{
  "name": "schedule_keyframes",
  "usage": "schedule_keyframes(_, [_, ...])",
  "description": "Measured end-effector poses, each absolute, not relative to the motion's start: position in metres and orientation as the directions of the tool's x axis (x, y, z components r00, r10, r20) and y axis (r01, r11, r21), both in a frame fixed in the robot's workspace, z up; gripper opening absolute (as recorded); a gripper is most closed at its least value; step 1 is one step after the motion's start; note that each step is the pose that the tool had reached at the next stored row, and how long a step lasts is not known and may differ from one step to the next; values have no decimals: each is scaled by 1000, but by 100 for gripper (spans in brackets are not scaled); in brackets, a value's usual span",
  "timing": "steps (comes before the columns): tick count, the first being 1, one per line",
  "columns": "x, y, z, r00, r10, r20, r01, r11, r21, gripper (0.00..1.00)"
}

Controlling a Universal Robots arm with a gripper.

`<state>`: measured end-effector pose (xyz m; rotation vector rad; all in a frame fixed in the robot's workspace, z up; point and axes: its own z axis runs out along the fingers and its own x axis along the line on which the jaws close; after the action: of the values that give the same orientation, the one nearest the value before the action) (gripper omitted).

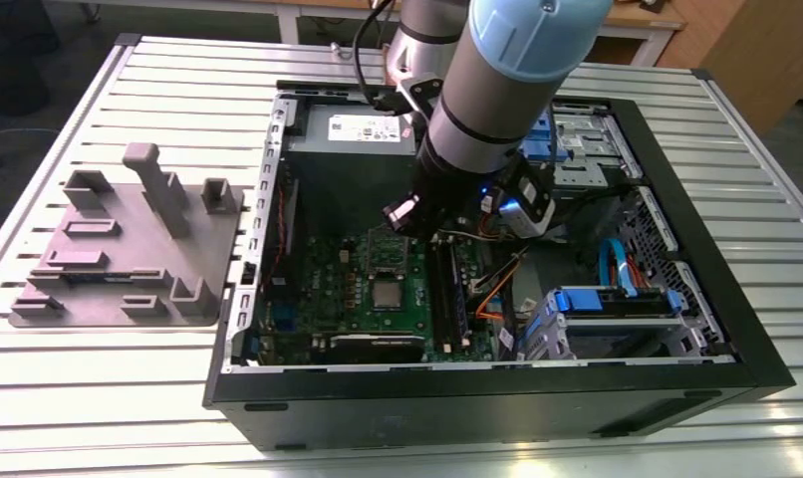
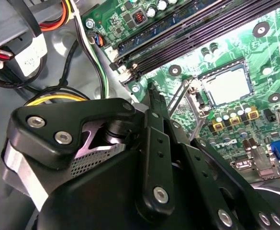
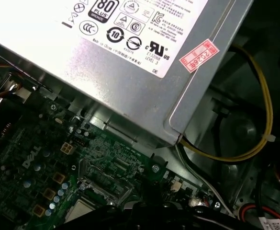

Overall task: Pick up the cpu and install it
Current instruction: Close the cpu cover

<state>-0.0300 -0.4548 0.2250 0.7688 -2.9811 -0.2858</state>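
The black gripper (image 2: 151, 93) body is hogging the front of the second wrist view, and the claw is clenched. It's hovering inside the open PC case (image 1: 720, 339), over the green motherboard (image 1: 335, 279) just below the grey power supply (image 3: 144, 76). The cpu (image 2: 226, 85) is already sitting flat in the socket, with the metal retention frame (image 2: 185, 98) tilting up beside it. A grey fixture tray (image 1: 123, 249) is lying on the table (image 1: 83, 398) at the exterior view's left.
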Motion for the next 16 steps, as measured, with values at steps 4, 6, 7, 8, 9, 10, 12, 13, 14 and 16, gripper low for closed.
schedule_keyframes(4, [-31,-455,228,-875,-484,2,-475,859,191,11])
schedule_keyframes(6, [-31,-455,228,-874,-486,2,-476,858,191,11])
schedule_keyframes(7, [-31,-455,228,-873,-487,1,-478,857,191,11])
schedule_keyframes(8, [-31,-455,229,-872,-489,1,-480,856,191,11])
schedule_keyframes(9, [-31,-455,229,-871,-491,2,-481,856,191,11])
schedule_keyframes(10, [-31,-455,229,-871,-492,2,-482,855,190,11])
schedule_keyframes(12, [-31,-455,230,-870,-492,2,-483,855,190,11])
schedule_keyframes(13, [-31,-455,230,-870,-492,3,-483,855,189,11])
schedule_keyframes(14, [-31,-455,230,-871,-492,4,-483,855,187,11])
schedule_keyframes(16, [-31,-455,231,-871,-492,7,-483,857,181,11])
